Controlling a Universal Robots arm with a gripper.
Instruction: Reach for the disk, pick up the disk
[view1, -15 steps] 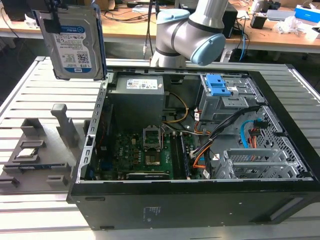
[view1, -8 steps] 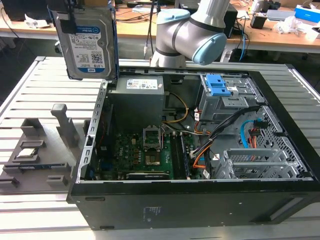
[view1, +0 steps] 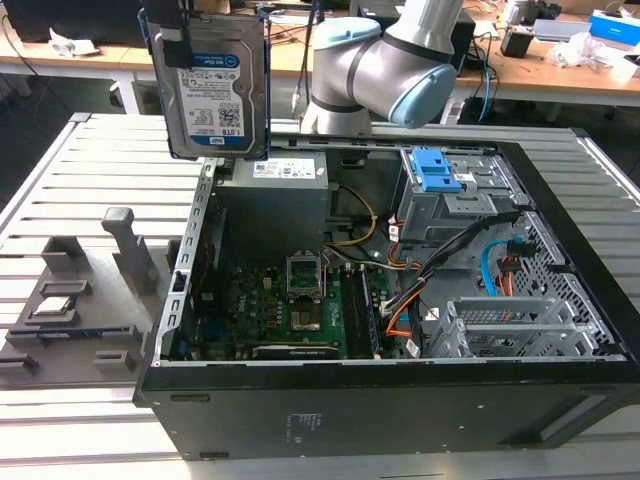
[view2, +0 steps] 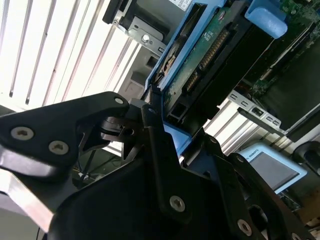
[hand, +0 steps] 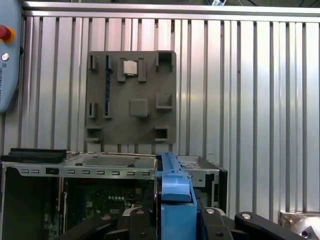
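The disk (view1: 212, 85), a silver hard drive with a white-and-blue label and blue side rails, hangs upright in the air above the case's far corner on the exterior view's left. My gripper (view1: 200, 12) is shut on its upper end, black fingers (view1: 172, 35) running down its side. In the second wrist view the disk's green circuit board and blue rail (view2: 200, 55) sit clamped between the black fingers (view2: 152, 135). In the first wrist view the blue rail (hand: 172, 197) stands between the two black fingers (hand: 212, 222) of the gripper (hand: 172, 217).
An open black computer case (view1: 540, 190) lies on the slatted metal table (view1: 60, 180), with motherboard, cables and a drive bay holding blue brackets (view1: 432, 170). A grey fixture plate (hand: 131, 95) with a small silver chip (hand: 131, 66) lies beside the case. The arm's base (view1: 380, 60) is behind the case.
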